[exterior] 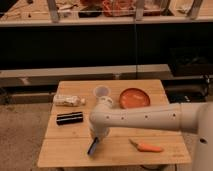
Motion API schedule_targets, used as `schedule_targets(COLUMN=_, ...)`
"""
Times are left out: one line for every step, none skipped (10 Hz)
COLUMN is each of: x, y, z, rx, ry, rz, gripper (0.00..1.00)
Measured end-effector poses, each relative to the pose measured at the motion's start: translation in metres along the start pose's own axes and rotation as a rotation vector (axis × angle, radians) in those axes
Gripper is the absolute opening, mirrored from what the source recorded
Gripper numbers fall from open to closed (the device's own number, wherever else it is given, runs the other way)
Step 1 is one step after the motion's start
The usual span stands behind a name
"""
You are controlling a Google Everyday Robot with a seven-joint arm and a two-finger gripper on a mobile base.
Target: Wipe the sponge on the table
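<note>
The sponge, a small dark slab with a bluish face, sits low on the front left part of the light wooden table. My gripper points down onto it from the end of the white arm that reaches in from the right. The sponge's lower end looks to touch the tabletop, tilted slightly.
A long black bar-shaped block lies left of the gripper. Behind it is a lying plastic bottle. A clear cup and an orange plate stand at the back. A carrot lies front right.
</note>
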Motion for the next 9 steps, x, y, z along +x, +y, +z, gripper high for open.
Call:
schedule_targets(x=-0.013, y=0.011, z=-0.001, rx=-0.004, ry=0.006, rz=-0.004, gripper=0.01)
schedule_targets(x=-0.023, y=0.015, z=-0.002, rx=-0.006, ry=0.01, rz=-0.018, gripper=0.01)
schedule_targets(x=-0.032, y=0.013, z=-0.002, rx=-0.005, ry=0.01, rz=-0.04, gripper=0.01)
schedule_targets(x=-0.041, y=0.002, z=-0.002, rx=0.001, ry=0.01, rz=-0.072, gripper=0.01)
schedule_targets(x=-0.045, y=-0.005, z=-0.002, rx=0.004, ry=0.01, rz=-0.089, gripper=0.01)
schedule_targets(x=-0.057, y=-0.024, z=-0.001, rx=0.009, ry=0.005, rz=-0.135, gripper=0.01)
schedule_targets(x=-0.062, y=-0.035, z=0.002, rx=0.004, ry=0.012, rz=-0.163, gripper=0.01)
schedule_targets(x=-0.067, y=-0.051, z=0.006, rx=0.005, ry=0.015, rz=-0.196, gripper=0.01)
schedule_targets(x=-0.069, y=-0.067, z=0.011, rx=-0.001, ry=0.02, rz=-0.231, gripper=0.01)
